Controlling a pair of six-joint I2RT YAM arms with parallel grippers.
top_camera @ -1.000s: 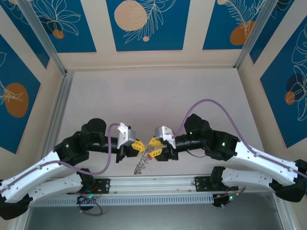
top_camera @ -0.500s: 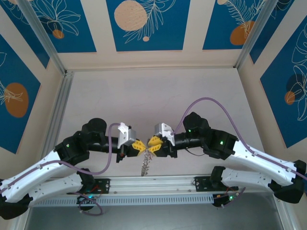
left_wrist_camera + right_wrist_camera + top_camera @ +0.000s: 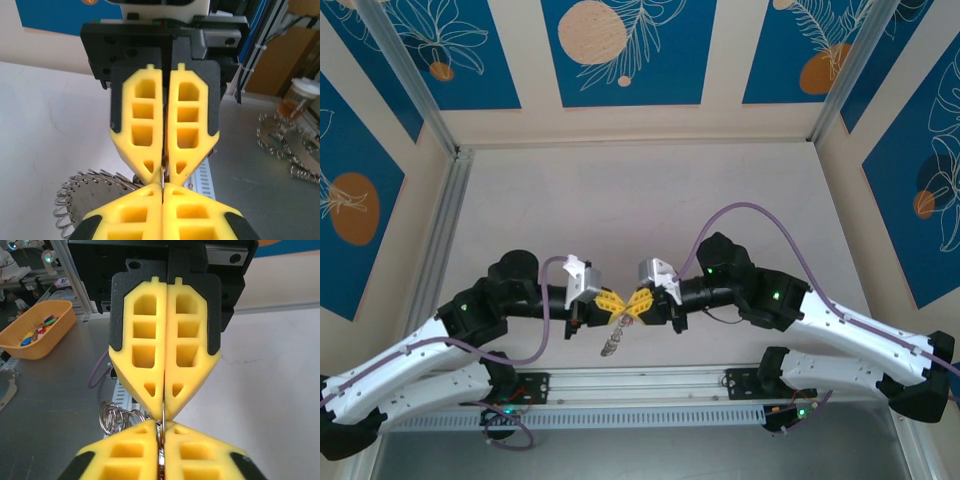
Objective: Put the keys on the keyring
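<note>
Place: robot lab test cell
Frame: silver aluminium extrusion rails (image 3: pixel 445 235)
Walls: blue leaf-print panels (image 3: pixel 670 60)
Bench: orange plastic tray (image 3: pixel 45 342) of coloured parts

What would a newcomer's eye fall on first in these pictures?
Two yellow wedge-fingered hands meeting tip to tip near the front of the pale table: the left hand and the right hand, both shut on a thin silvery metal keyring. A bunch of small silvery-grey rings hangs from it.

light: bright, even | shadows: soft on table (image 3: pixel 650 190) | focus: overhead sharp, wrist-view backgrounds slightly blurred
</note>
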